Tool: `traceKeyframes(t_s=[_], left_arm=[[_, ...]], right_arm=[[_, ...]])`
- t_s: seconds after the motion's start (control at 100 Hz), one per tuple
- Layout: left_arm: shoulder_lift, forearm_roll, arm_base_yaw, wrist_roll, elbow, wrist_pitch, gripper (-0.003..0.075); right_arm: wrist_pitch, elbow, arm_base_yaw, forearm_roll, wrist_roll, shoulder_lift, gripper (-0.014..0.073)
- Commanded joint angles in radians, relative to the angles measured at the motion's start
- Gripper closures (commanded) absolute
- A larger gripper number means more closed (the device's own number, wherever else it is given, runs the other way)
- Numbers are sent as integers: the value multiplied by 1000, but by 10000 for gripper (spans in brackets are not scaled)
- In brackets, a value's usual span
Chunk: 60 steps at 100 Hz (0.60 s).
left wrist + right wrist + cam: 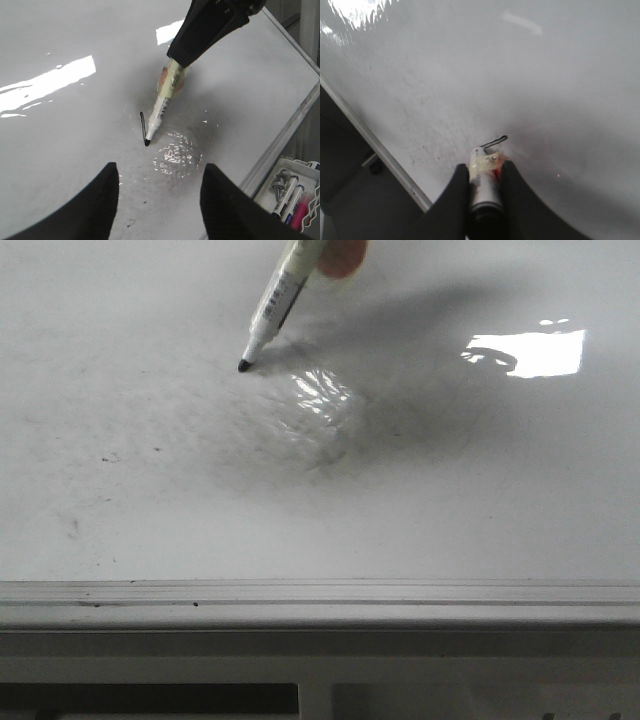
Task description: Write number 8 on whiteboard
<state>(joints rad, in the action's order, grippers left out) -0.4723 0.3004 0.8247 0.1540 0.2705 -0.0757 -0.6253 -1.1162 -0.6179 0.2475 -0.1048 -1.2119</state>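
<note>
Marker (162,107), light and stiff, sits clamped mid-barrel in our right pincer (484,172), tip touching slick whiteboard (480,500); left pincer (159,195) gapes empty.

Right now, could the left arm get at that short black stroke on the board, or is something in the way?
Probably yes, but not cleanly. The left gripper hangs open just short of the black stroke with bare whiteboard between. However, the marker, clamped in the right gripper, has its tip on the stroke.
</note>
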Motion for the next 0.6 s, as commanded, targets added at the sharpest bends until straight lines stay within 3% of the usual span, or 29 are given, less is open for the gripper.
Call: traceKeyframes(t_s=[0.0,0.1,0.21,0.42,0.59], left_arm=[[-2,-12,0,10,27,-66,372],[-2,-12,0,10,27,-66,372],[-2,-12,0,10,27,-66,373],[-2,-12,0,10,27,-66,373],[-2,-12,0,10,27,-66,373]], right_arm=[[-13,-25,15,-82,6,23,636],[-94,-25,14,-210,87,74,636],[-135,-18,4,-178,87,79,636],[65,7,-91,-135,93,27,636],[62,7,-44,-278,211,76,636]])
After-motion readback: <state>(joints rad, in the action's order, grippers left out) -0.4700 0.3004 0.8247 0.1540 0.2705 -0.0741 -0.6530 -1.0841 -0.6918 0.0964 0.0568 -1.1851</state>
